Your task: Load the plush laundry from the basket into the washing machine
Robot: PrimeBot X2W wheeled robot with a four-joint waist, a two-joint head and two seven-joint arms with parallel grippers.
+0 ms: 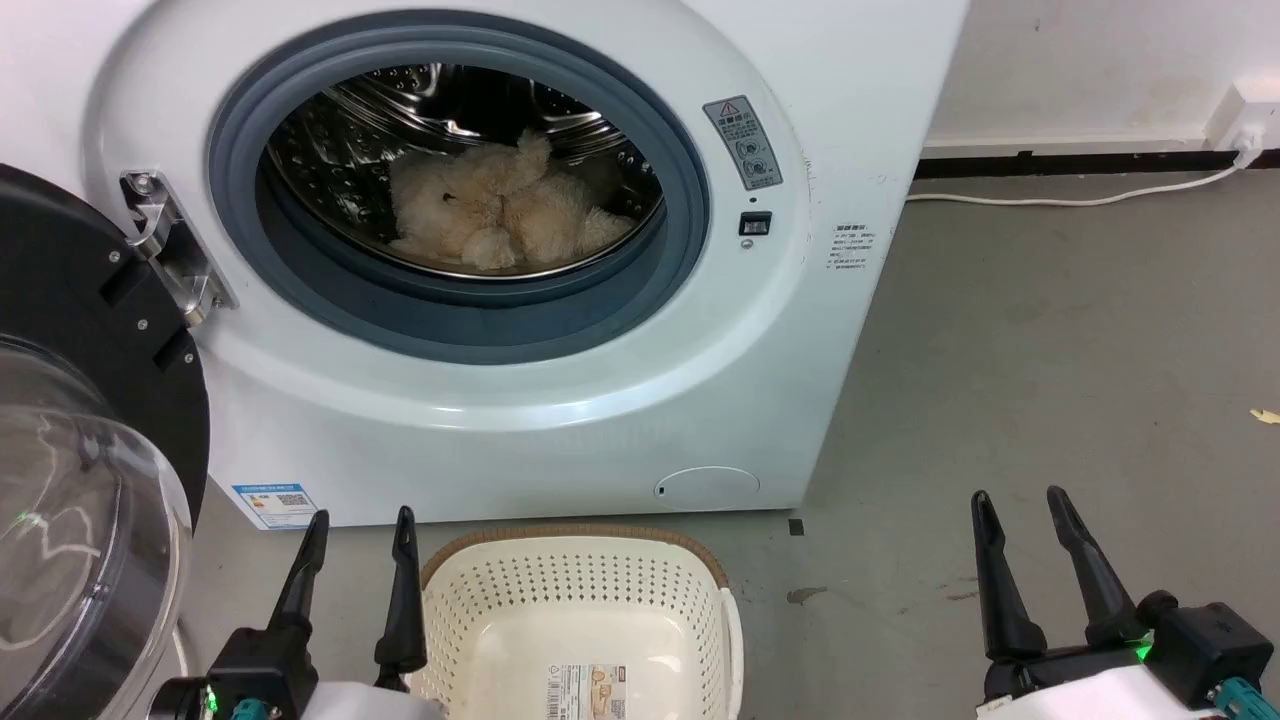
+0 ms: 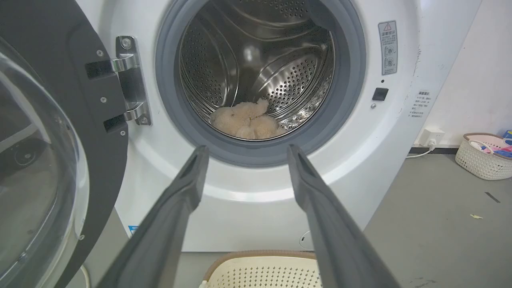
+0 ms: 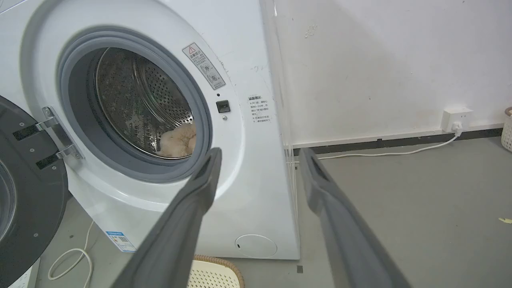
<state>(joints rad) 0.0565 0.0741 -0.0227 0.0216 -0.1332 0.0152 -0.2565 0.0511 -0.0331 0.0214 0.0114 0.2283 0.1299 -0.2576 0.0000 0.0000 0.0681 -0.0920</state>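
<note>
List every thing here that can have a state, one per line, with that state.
washing machine door: open, swung to the left.
plush laundry: lying inside the drum.
basket: upright on the floor, no laundry in it.
left gripper: open, holding nothing.
right gripper: open, holding nothing.

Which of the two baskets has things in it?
The far basket beside the wall socket, holding coloured items. The basket before the washing machine holds just its label.

You're getting a clear mouth on the washing machine (image 1: 620, 400); door (image 1: 60, 330) is hanging open at left, basket (image 1: 570, 532) is sitting below.
</note>
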